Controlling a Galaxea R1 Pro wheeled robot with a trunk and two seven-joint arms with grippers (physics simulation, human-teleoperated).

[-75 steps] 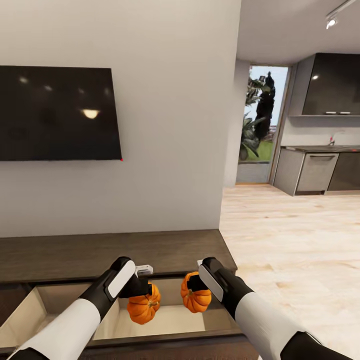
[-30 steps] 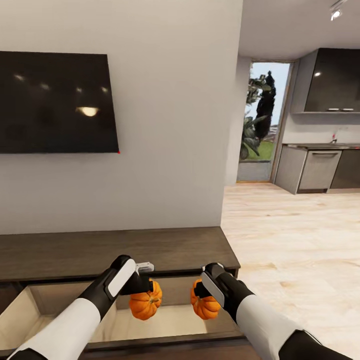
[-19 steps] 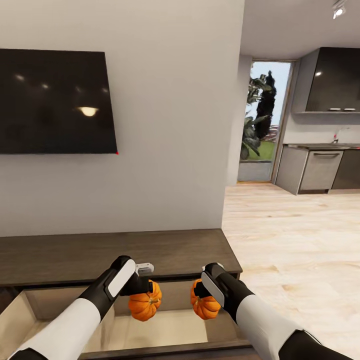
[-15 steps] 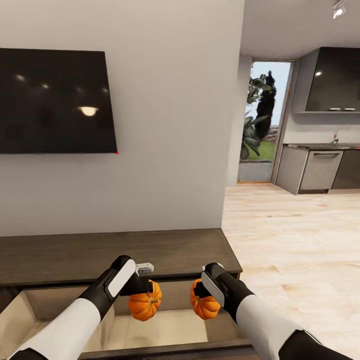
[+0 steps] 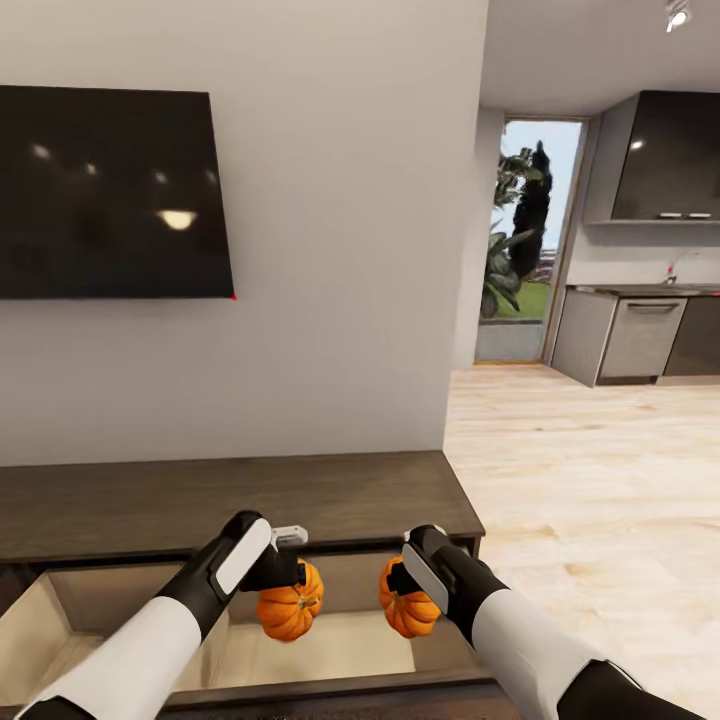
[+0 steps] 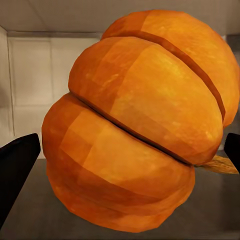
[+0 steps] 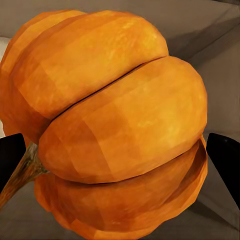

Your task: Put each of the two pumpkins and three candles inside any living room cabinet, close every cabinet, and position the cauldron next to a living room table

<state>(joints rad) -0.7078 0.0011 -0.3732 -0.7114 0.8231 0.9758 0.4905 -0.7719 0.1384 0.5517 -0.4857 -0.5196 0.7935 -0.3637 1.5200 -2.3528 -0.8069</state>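
**Both pumpkins held over the open drawer**

Since the earlier frames the camera has shifted, and the right arm's pumpkin has edged slightly away from the left one. Nearest, the left gripper (image 5: 283, 583) pinches the left pumpkin (image 5: 291, 612) and the right gripper (image 5: 396, 580) pinches the right pumpkin (image 5: 407, 609), both hanging above the open drawer (image 5: 60, 620) of the cabinet (image 5: 200, 505). Behind hangs the TV (image 5: 105, 195); beyond the plank floor (image 5: 580, 470) lies the kitchen (image 5: 640, 335).

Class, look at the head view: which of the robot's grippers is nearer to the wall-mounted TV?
Left. The left gripper, holding a pumpkin, sits below and just right of the TV; the right gripper is farther right, past the TV's edge.
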